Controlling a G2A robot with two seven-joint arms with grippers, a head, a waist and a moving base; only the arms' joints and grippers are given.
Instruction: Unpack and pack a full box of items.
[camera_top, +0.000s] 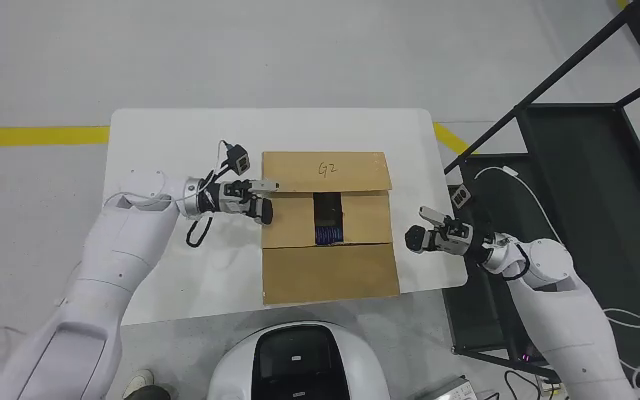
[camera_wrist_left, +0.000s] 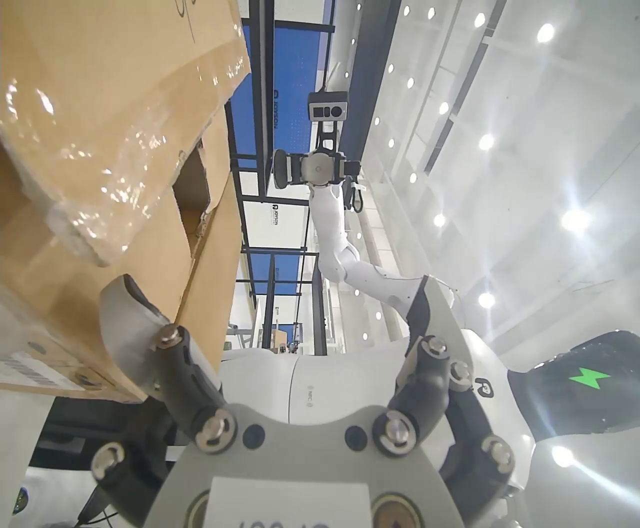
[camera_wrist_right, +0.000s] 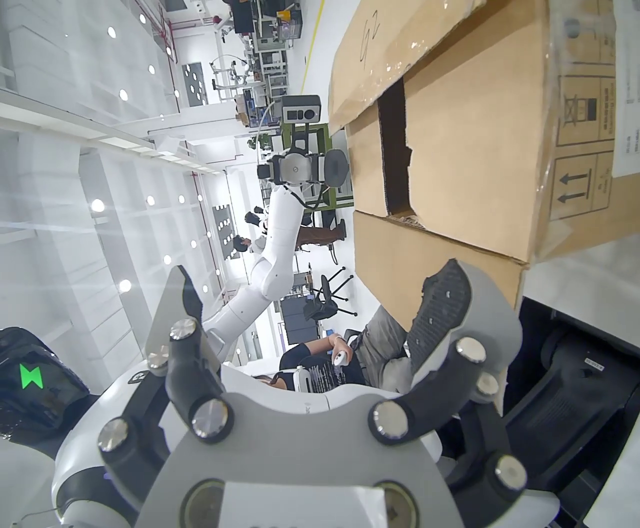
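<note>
A brown cardboard box (camera_top: 326, 228) stands mid-table, its long flaps lying nearly flat. A narrow gap (camera_top: 328, 220) between them shows something dark inside. My left gripper (camera_top: 263, 198) is open at the box's left side. In the left wrist view (camera_wrist_left: 280, 315) one finger (camera_wrist_left: 131, 312) rests against the box wall (camera_wrist_left: 100, 150) under a taped flap. My right gripper (camera_top: 421, 228) is open and holds nothing, a short way off the box's right side. In the right wrist view (camera_wrist_right: 310, 300) the box (camera_wrist_right: 450, 150) rises just beyond one ribbed fingertip (camera_wrist_right: 442, 300).
The white table (camera_top: 170, 140) has bare room left of and behind the box. Its right edge lies close to my right gripper. A black metal rack (camera_top: 570, 190) stands beside the table on the right. The box's near flap comes close to the front edge.
</note>
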